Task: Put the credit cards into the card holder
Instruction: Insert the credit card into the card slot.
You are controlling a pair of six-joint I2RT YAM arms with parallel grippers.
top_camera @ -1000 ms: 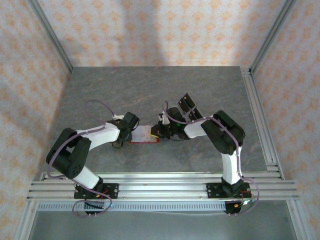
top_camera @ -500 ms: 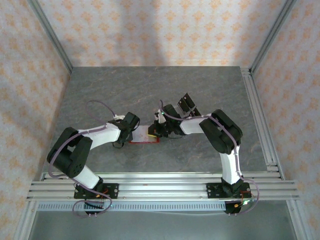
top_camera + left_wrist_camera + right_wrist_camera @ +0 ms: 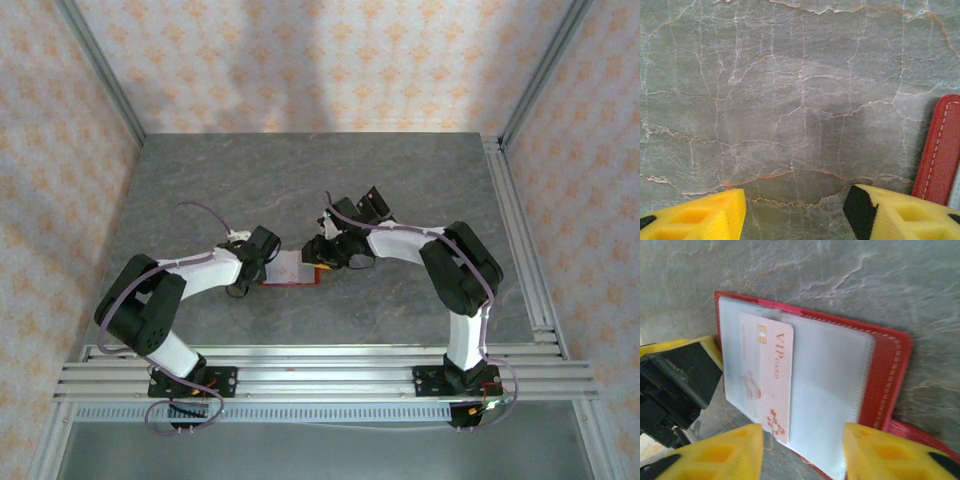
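- Card holder (image 3: 890,370) lying open on the grey stone surface (image 3: 300,180), pale inside up, between my two hands.
- One credit card (image 3: 767,380), pinkish-white and marked VIP, lies on the holder's inside, one long side tucked under a clear pocket.
- My right hand (image 3: 800,452) hovers over the holder with yellow fingers (image 3: 725,455) spread apart, gripping nothing; the card's lower end shows in the gap.
- My left hand (image 3: 795,215) is open too, with bare surface between its fingers; one finger sits at the holder's red edge.
- Just beyond my right hand stands a clear stand with black strips (image 3: 372,205).
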